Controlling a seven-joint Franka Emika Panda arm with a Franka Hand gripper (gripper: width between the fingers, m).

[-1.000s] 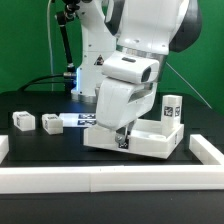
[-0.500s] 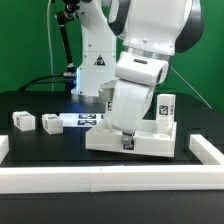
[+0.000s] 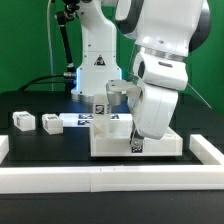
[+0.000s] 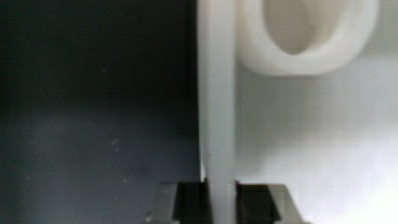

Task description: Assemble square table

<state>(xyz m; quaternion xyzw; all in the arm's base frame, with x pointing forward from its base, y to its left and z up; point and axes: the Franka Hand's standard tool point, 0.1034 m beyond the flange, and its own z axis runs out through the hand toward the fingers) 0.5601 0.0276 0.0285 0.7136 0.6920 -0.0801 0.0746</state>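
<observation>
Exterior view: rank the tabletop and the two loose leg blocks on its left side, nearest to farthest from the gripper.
1. The tabletop, held in the gripper.
2. The inner leg block, beside the marker board.
3. The outer leg block, far on the exterior view's left.

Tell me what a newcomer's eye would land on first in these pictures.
The big white arm dominates, bent down over the square table slab in the middle of the black table. Its gripper is shut on the slab's front edge, which the wrist view shows as a thin white strip pinched between the fingers. At the exterior view's left, a leg block and a second leg block lie loose.
</observation>
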